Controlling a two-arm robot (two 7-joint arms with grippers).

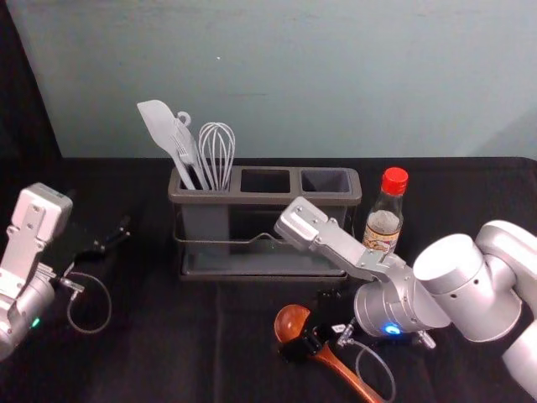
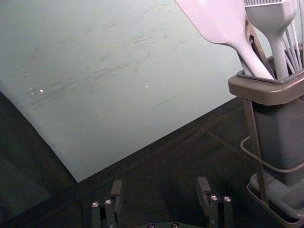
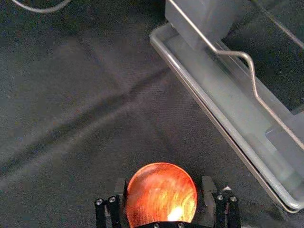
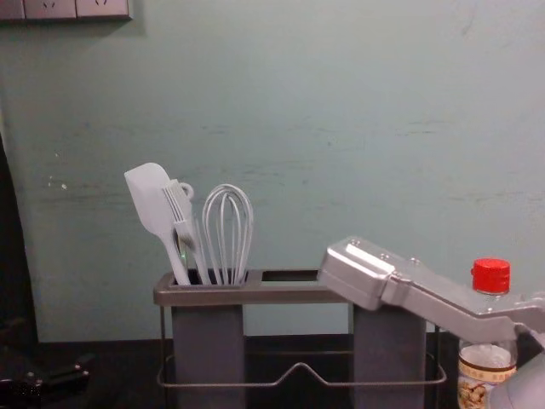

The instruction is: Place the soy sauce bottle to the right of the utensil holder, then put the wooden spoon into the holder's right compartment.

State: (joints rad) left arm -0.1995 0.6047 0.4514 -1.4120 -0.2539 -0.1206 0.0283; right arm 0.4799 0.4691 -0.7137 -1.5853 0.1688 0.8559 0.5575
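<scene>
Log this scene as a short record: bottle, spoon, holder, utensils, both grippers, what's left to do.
Bottle: clear soy sauce bottle with red cap, upright, right of holder
Spoon: reddish-brown wooden spoon, on black cloth in front of holder
Holder: grey-brown, three-compartment utensil holder
Utensils: pale spatula, pale brush and pale whisk, left compartment
Right gripper: at the spoon, fingers apart either side of its bowl
Left gripper: left of holder, fingers apart
Left to do: spoon into right compartment
</scene>
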